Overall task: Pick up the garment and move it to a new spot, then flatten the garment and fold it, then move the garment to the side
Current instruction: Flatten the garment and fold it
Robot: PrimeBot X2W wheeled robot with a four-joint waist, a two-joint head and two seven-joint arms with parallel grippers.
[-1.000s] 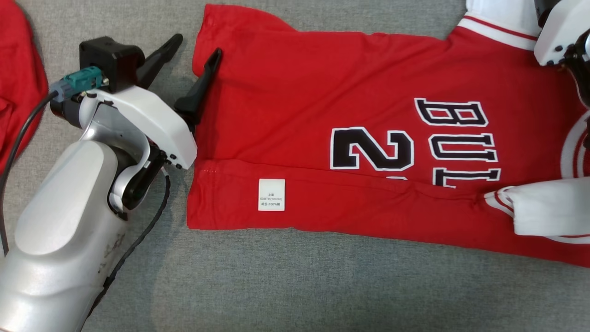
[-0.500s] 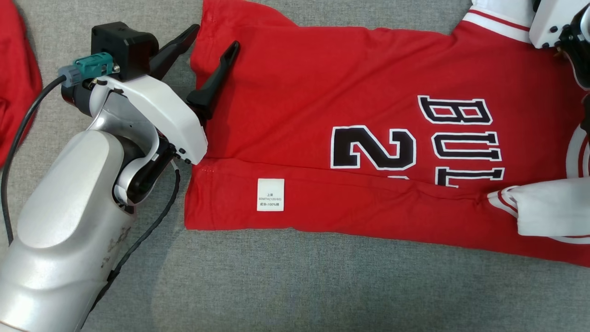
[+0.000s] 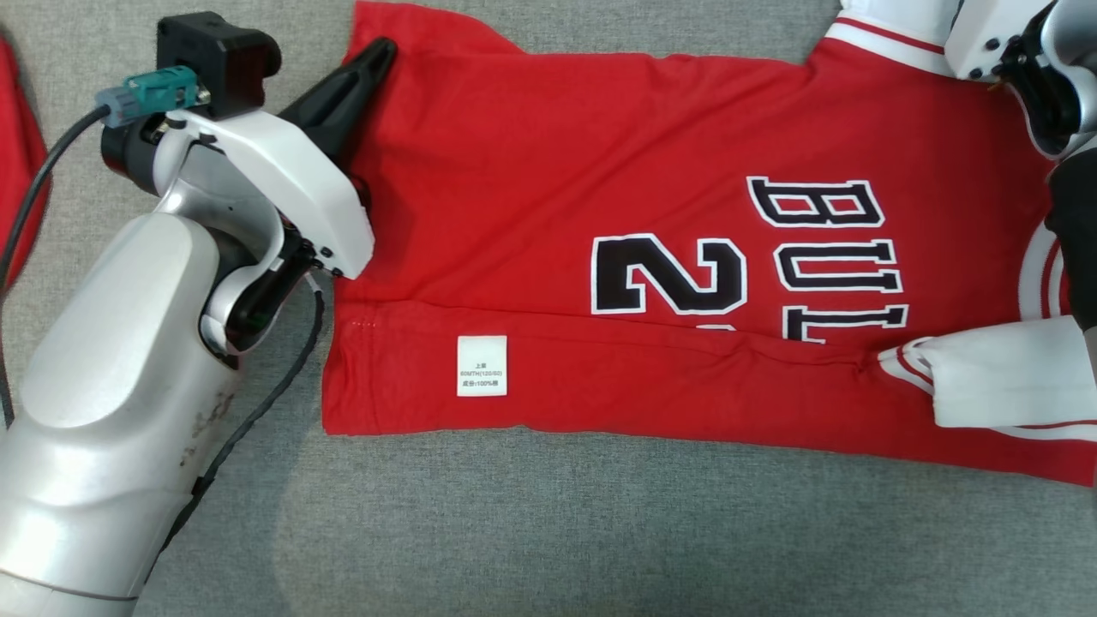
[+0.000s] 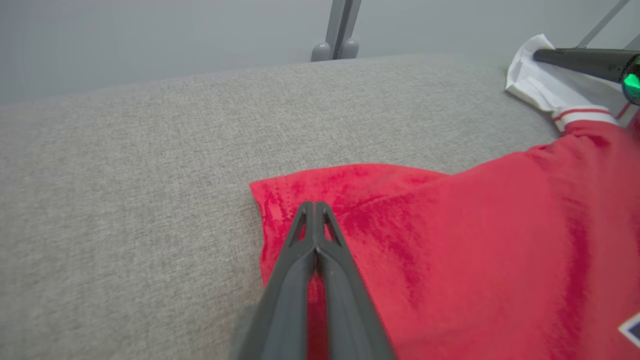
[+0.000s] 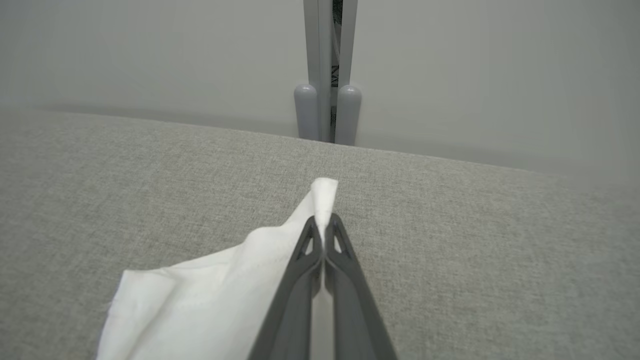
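The left gripper (image 4: 314,209) has its two dark fingers pressed together on the far hem corner of the garment (image 3: 548,146), with a sliver of red cloth showing between them in the left wrist view. The right gripper (image 5: 325,224) is likewise clamped, on the tip of the white sleeve (image 5: 210,290), which pokes out just past its fingertips.

With both far corners pinched, the step in hand looks like the fold, specifically the grasp that begins the second lengthwise fold. The next move probably calls for both arms to lift together and carry the far edge toward the robot, keeping the cloth taut between them so that it lands square on the near strip without bunching.

The garment is a red jersey lying mostly flat across the grey fabric surface (image 3: 600,531), hem to the robot's left and collar end to its right. Its near long edge is already turned over. That strip shows the inside face and a small white label (image 3: 482,366), and it covers the lower part of the black number and lettering. A second white sleeve (image 3: 1003,381) lies folded in on the near right. Another red cloth (image 3: 17,171) sits well apart at the left edge.
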